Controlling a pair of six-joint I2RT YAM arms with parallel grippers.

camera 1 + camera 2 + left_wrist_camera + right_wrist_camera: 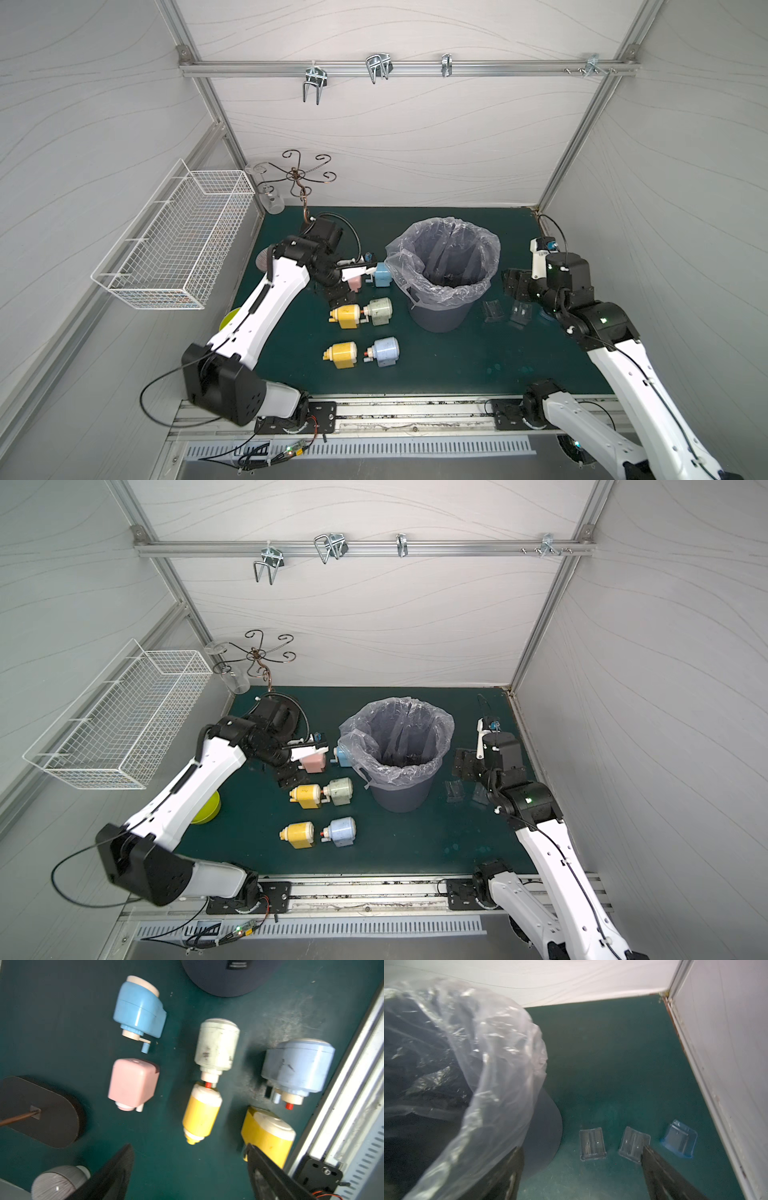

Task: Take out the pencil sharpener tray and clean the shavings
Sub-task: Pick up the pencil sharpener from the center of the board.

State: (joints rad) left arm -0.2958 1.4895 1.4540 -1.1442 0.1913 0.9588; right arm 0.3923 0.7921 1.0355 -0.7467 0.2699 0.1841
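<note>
**Open end effectors, trays beside the bin**

The dark green surface (457, 365) is carrying a round grey bin (442, 266) lined with clear plastic. The left end effector (188, 1146) is hovering wide open and empty above six pastel plastic pencil sharpeners (216, 1045). The right end effector (580, 1148) is gaping empty near three clear plastic trays (592, 1144), which are lying on the surface just beside the bin. Dark shavings (450, 276) are lying inside the bin.
</note>
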